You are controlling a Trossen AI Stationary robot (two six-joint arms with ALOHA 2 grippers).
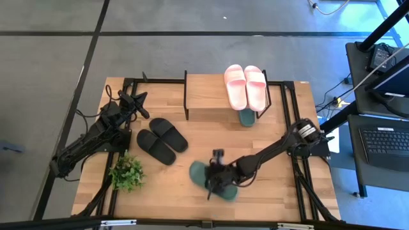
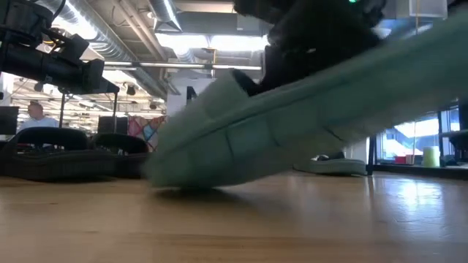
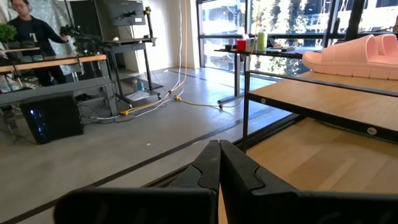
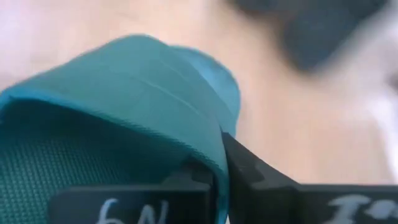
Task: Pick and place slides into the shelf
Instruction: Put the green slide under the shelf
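Note:
A dark green slide (image 1: 214, 181) lies near the table's near edge, and my right gripper (image 1: 215, 174) is shut on it. In the low view this slide (image 2: 292, 124) is tilted, one end on the table and the other raised. The second green slide (image 1: 246, 117) pokes out from under the shelf (image 1: 208, 96). The pink pair (image 1: 245, 86) rests soles-down on the shelf's top board. The black pair (image 1: 162, 140) lies on the table left of centre. My left gripper (image 1: 137, 102) hovers shut at the table's left, far side, touching nothing. My right gripper holds the green slide by the edge of its wide strap (image 4: 214, 146), pinched between the two fingers, with one finger (image 4: 186, 180) under the strap and the other (image 4: 255, 171) outside. The slide is tilted: its low end (image 2: 164, 183) rests on the table and the other end is raised.
A small potted plant (image 1: 126, 172) stands at the table's near left. The black frame (image 1: 281, 102) runs around the shelf. Bare wood lies between the black pair and the shelf. A person (image 3: 28, 25) stands at a bench in the room beyond.

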